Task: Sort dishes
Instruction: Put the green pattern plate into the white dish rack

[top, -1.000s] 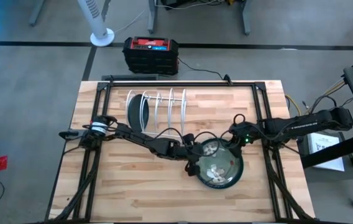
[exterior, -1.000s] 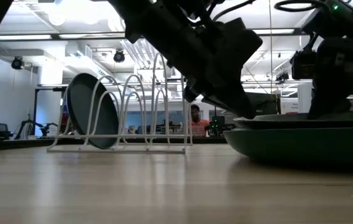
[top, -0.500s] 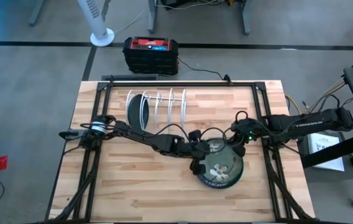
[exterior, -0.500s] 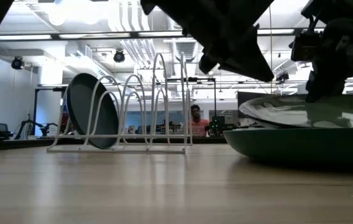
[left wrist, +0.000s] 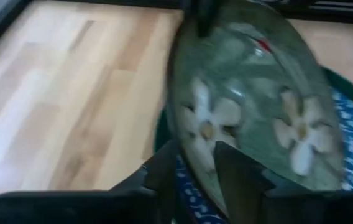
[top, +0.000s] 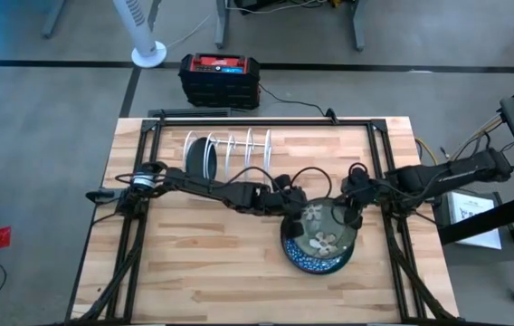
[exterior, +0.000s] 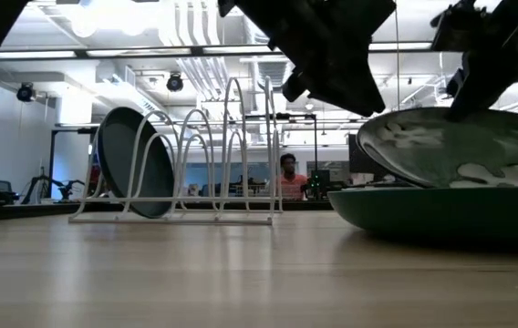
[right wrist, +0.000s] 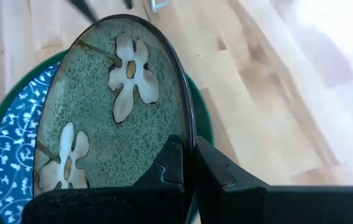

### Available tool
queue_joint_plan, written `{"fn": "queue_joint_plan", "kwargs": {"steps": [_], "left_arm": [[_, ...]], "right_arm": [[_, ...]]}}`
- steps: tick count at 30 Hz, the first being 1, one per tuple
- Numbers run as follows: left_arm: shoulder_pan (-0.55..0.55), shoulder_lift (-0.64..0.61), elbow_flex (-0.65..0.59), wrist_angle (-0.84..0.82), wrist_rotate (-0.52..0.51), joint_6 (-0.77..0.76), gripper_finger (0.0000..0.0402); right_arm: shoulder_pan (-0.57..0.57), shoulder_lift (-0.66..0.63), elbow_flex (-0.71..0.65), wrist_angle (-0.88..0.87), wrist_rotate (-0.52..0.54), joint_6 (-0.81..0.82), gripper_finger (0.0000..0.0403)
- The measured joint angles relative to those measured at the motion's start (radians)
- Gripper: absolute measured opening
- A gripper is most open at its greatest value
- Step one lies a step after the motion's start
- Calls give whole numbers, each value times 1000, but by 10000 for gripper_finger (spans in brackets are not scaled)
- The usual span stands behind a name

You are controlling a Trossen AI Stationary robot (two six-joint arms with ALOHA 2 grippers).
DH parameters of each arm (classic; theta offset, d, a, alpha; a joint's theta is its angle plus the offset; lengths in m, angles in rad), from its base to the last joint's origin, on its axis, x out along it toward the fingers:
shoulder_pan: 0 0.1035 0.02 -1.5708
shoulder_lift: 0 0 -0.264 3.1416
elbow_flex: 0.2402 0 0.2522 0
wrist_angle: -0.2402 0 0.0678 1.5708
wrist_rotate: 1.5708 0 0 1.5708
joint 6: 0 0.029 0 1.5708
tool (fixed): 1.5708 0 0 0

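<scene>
An olive mottled plate with white flowers (top: 318, 232) tilts up off a stack at the right of the table's middle. Under it lie a blue-and-white plate (right wrist: 9, 140) and a green plate (exterior: 441, 214). My right gripper (right wrist: 189, 163) is shut on the olive plate's rim at its right side. My left gripper (left wrist: 198, 163) is open at the plate's left side, one finger on either side of its rim; I cannot tell whether they touch it. A dark teal plate (top: 199, 159) stands on edge in the white wire rack (top: 234, 154). My right gripper pinches the olive plate's rim (right wrist: 190, 127) between its two fingers, one on the flowered face and one on the underside. It comes from the table's right side. The plate is tilted, its held edge raised (exterior: 464, 114) and its lower edge on the stack.
The rack stands at the far left of the middle, with its slots to the right of the teal plate unfilled. Bare wood (top: 203, 263) lies near and left of the stack. A black and red box (top: 221, 77) sits on the floor beyond the far edge.
My right gripper has risen with the olive plate's rim, tipping the plate up off the stack while its lower edge stays down. My left gripper has left the plate's near-left edge, lifted and gone toward the far edge, to the plate's left side.
</scene>
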Motion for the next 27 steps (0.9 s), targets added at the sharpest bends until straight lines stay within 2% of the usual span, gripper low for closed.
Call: {"fn": "queue_joint_plan", "kwargs": {"steps": [8,12,17,27], "left_arm": [[7,0,-1,0,6,-7,169],[8,0,-1,9,55,-7,187],[8,0,-1,37,54,-4,192],[17,8,-2,78,55,4,190]], "right_arm": [[71,1,53,-28,102,-43,1],[105,1,74,-26,172,-81,1],[157,1,82,0,291,-143,1],[251,0,82,118,428,-287,1]]}}
